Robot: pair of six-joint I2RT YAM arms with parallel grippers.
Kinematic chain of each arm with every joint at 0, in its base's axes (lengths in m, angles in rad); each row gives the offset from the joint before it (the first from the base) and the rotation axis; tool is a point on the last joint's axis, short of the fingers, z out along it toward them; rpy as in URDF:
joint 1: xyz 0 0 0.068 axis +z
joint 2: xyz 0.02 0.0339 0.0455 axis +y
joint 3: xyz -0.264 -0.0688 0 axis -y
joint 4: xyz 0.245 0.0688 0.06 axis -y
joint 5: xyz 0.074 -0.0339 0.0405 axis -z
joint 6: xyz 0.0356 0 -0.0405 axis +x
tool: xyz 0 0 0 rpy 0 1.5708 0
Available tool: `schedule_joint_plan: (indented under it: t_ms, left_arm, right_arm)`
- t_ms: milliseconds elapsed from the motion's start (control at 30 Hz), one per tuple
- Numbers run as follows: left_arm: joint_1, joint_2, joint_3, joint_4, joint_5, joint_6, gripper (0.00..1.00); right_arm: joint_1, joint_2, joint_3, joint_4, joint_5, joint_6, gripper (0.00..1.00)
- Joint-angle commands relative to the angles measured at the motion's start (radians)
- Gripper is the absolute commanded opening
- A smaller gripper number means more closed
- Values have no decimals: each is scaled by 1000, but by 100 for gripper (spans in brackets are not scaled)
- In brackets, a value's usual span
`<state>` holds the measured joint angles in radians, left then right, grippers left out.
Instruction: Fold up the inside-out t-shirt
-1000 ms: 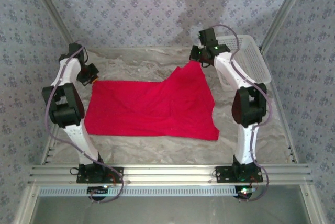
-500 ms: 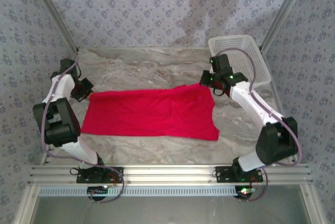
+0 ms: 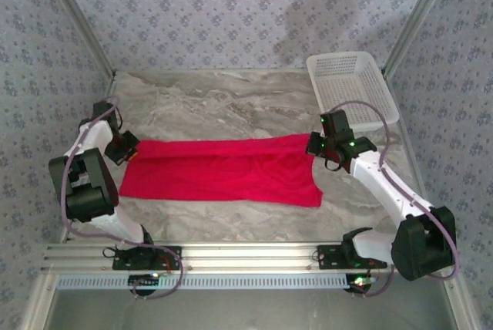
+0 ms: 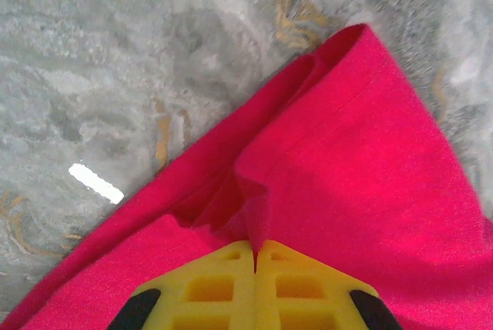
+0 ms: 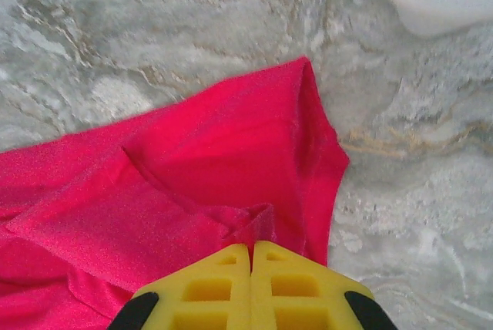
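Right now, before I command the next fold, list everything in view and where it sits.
plain red cloth short-sleeved t-shirt: one, red, spread across the table's middle.
white plastic lattice basket: one, white, table's far right corner, clear of the shirt.
grey marbled table: one, grey with tan veins, under everything.
silver metal rail: one, silver, along the near edge.
left fingers: one pair, yellow, shut on the shirt's far left corner.
right fingers: one pair, yellow, shut on the shirt's far right corner.
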<state>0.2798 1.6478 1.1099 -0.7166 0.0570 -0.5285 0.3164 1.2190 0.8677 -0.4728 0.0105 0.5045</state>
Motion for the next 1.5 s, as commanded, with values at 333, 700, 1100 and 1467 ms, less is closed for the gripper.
schedule_joint_plan:
  t_ms: [333,700,1100,1467]
  left_arm:
    - [2,-244,-193,117,-99,-80,44]
    - [-231,-307,-172,243,-70,-154,45]
    - [-248,-246,-205,239,-56,-118,43]
    - [-248,-267,-203,228,-48,-122,41]
  right_arm:
    - [124,-186,-172,-41,85,163,42]
    - [256,370,212,-5,52,-18,56]
    - [266,651,416,-14,33,-88,50]
    - [373,456,340,-113,94,-6,0]
